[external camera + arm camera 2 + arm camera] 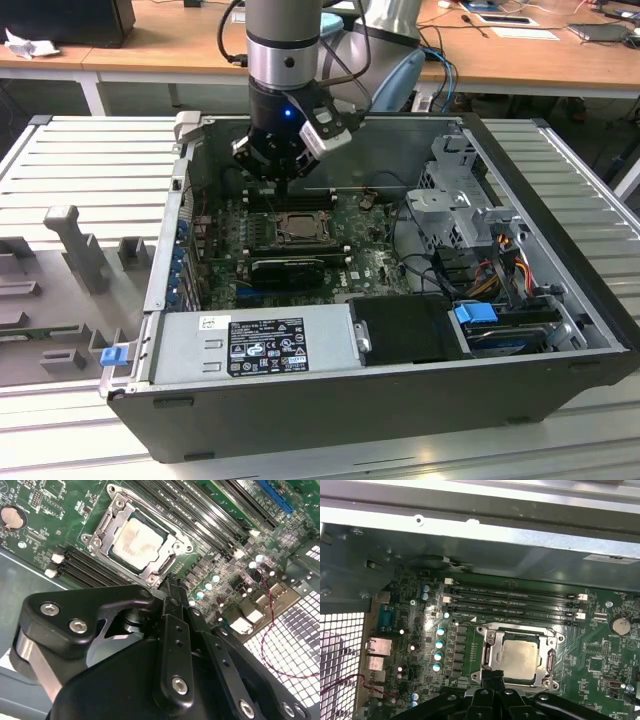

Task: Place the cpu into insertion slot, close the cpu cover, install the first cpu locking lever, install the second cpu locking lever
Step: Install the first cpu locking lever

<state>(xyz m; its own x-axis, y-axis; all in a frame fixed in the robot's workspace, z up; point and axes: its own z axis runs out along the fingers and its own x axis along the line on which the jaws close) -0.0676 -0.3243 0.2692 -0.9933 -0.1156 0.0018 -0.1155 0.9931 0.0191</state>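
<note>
The chip (520,654) lies flat in its socket (155,526) on the green board (600,650), and the metal cover (100,527) looks to be down around it, with the silver top showing through its window. I judge the locking levers are the work in hand, though I cannot make out for sure whether either is latched.

To do this well, I think I should bear only on the lever. That means staying clear of the chip's face and of the small round parts standing near the socket. The push should be steady, down first and then sideways under the hook, so that the cover does not spring up.

My gripper (492,679) hangs just at the socket's edge, on the side toward the board's ports. In both wrist views my jaws look pressed together into one narrow tip, with nothing pinched between them. I cannot tell whether the tip touches the socket frame or sits just above it.
</note>
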